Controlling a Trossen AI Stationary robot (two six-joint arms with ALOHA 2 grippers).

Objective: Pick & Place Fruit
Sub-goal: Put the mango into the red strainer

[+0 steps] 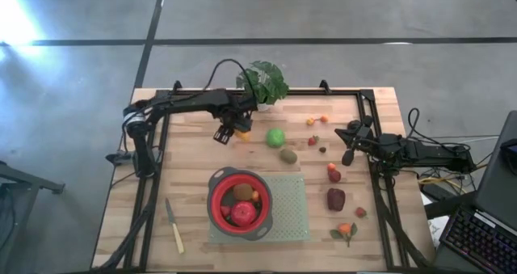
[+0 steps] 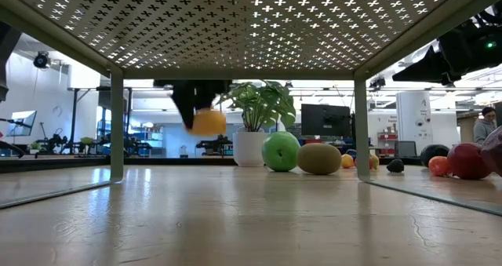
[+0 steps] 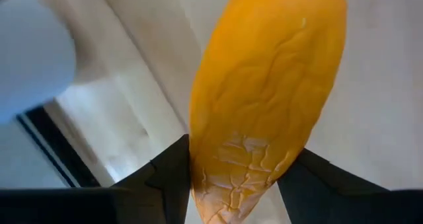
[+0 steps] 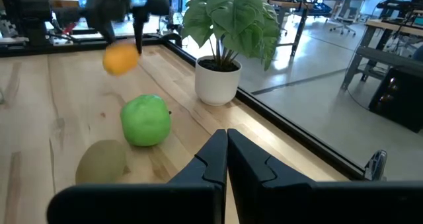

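Observation:
My left gripper (image 1: 234,132) is shut on an orange elongated fruit (image 3: 264,98) near the far side of the table, in front of the potted plant (image 1: 263,82). The fruit (image 2: 208,122) hangs clear of the tabletop. To its right a green ball (image 1: 276,137) and a brown kiwi (image 1: 288,155) rest on the wood. A red bowl (image 1: 218,213) on a green mat (image 1: 291,213) holds a few fruits. My right gripper (image 4: 227,141) waits shut at the table's right side. My left gripper pinches the orange fruit's upper end (image 3: 231,178) between its two fingers (image 3: 168,178), one on each side. The fingers come steeply from above. The fruit sticks out past the fingertips and is lifted clear of the table.
Small fruits lie scattered on the right half: a red one (image 1: 334,174), a dark-red lump (image 1: 335,199), tiny pieces (image 1: 313,141) and an orange one with leaves (image 1: 346,229). A pale-handled knife (image 1: 174,225) lies near the front left. A black frame (image 1: 367,104) rings the table.

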